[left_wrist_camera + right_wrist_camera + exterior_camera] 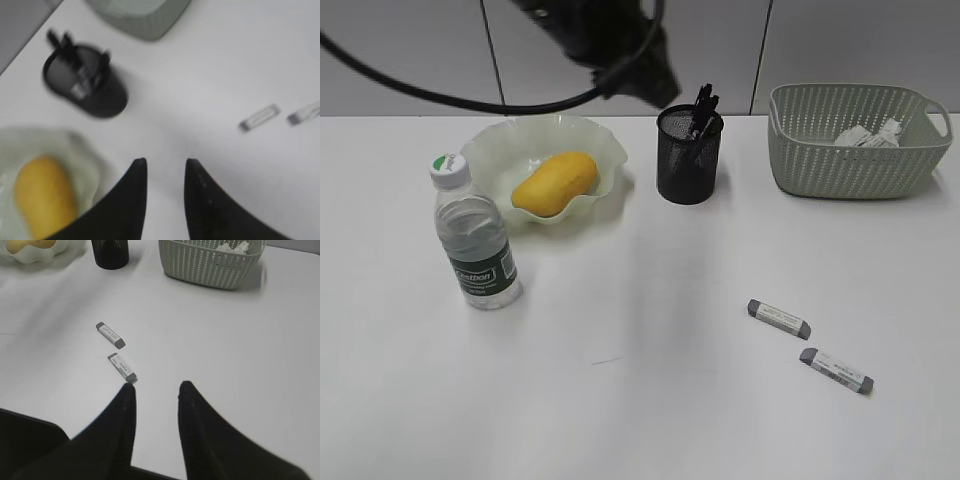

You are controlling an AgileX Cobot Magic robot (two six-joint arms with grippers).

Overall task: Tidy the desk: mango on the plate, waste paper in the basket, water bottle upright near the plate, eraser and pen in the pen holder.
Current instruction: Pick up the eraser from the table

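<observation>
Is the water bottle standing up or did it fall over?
Standing up. The bottle stands on its base on the desk, cap on top, beside the plate.

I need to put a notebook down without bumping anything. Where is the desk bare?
Bare: the front half of the desk, between the bottle and the two erasers. Crowded: the back row, where plate, pen holder and basket stand.
</observation>
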